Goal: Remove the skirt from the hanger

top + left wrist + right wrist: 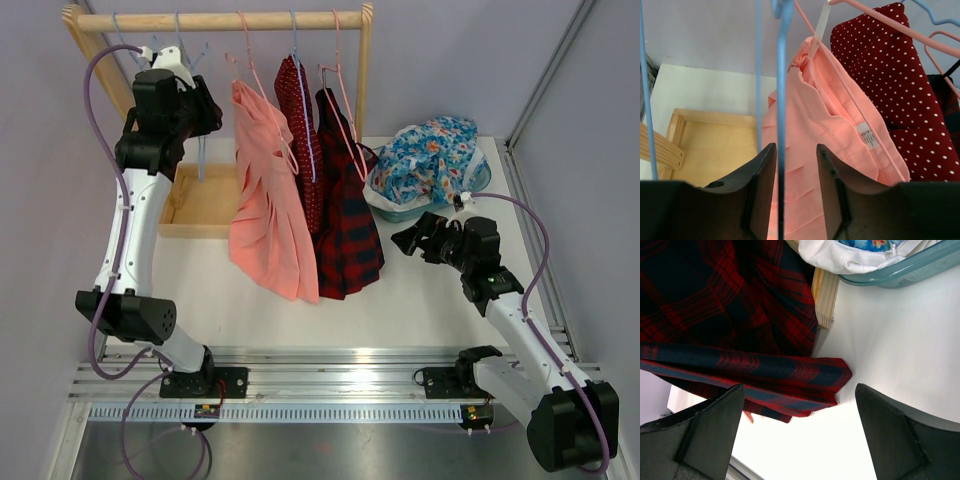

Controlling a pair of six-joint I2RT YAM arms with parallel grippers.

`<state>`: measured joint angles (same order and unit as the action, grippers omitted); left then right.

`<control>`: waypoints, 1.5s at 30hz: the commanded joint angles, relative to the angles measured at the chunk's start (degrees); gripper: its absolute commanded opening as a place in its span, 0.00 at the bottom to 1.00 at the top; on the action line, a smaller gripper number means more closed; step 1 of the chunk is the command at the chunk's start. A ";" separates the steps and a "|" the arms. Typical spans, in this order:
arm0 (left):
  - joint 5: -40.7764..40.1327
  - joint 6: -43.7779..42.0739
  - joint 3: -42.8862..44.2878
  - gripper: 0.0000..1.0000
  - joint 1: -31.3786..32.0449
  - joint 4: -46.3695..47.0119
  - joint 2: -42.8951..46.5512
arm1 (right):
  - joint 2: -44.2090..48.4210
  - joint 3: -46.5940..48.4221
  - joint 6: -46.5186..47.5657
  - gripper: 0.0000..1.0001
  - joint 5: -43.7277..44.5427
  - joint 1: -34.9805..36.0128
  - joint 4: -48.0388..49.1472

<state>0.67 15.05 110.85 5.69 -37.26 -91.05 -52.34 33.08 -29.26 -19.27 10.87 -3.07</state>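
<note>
Three garments are hanging on the rail (220,20); leftmost, the pink skirt (268,215) is draping soft, light and probably limp from its pink hanger (850,90). Your left fingers (760,190) and right fingers (715,425) are gaping, gripping nothing; try pinching the waistband.

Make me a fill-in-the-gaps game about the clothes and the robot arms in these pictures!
1. The pleated peach-pink skirt hangs beside a dark red garment with white ____.
2. The thin hanger wire between the open fingers of the left gripper is coloured ____.
3. The right gripper is open by the hem of the red-and-black skirt, whose pattern is ____.
4. Three of the clothes hang from a pale round rail made of ____.
Missing words: dots; blue; plaid; wood.
</note>
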 commanded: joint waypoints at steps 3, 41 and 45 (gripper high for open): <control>-2.25 -0.46 2.25 0.46 3.44 -1.23 6.67 | 1.01 -0.03 -0.19 0.99 -1.21 0.38 1.40; -20.70 0.16 12.20 0.00 20.67 0.17 -4.06 | 0.39 -0.21 0.25 0.99 -1.74 0.46 1.49; -22.90 -1.95 14.83 0.00 20.94 -0.97 -1.16 | 1.88 -0.82 -0.01 0.99 -6.03 0.64 6.04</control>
<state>-18.24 14.96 120.88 26.50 -40.51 -95.64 -51.77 32.84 -29.21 -21.08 10.96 -2.31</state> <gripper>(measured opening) 0.032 0.993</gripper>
